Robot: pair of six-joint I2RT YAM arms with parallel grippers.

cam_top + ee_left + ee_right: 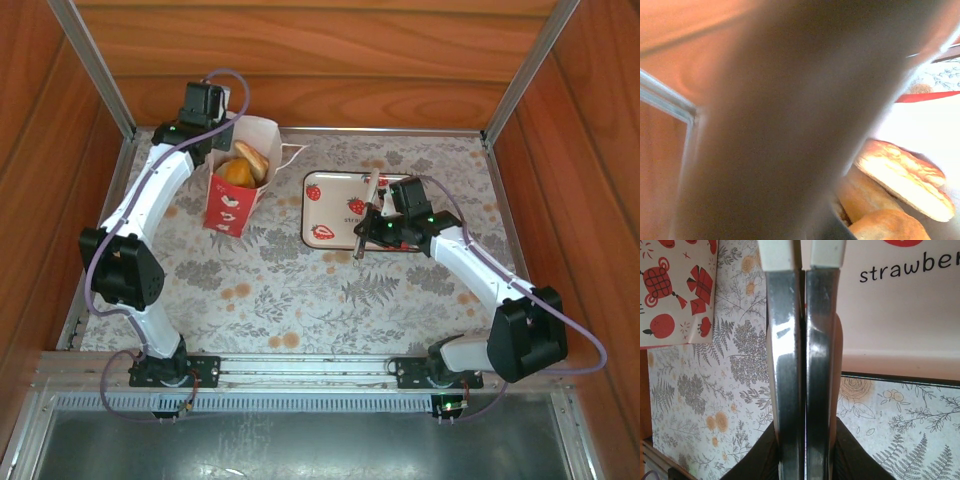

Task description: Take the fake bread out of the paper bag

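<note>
The paper bag (228,205), white with a red patterned lower band, stands upright at the far left of the table. Fake bread fills its open top: an orange bun (240,172) and a tan roll (252,153). My left gripper (218,130) is at the bag's rear rim, shut on the paper. In the left wrist view the blurred bag wall (790,125) runs very close to the lens, with golden rolls (905,177) inside at lower right. My right gripper (359,231) hovers over the strawberry tray, closed on a thin pale object. The bag's red band (675,290) is at its lower end.
A white tray (325,205) printed with red strawberries lies mid-table right of the bag; its pale floor (900,325) holds nothing. Wooden walls and aluminium posts enclose the floral tabletop (280,290) on three sides.
</note>
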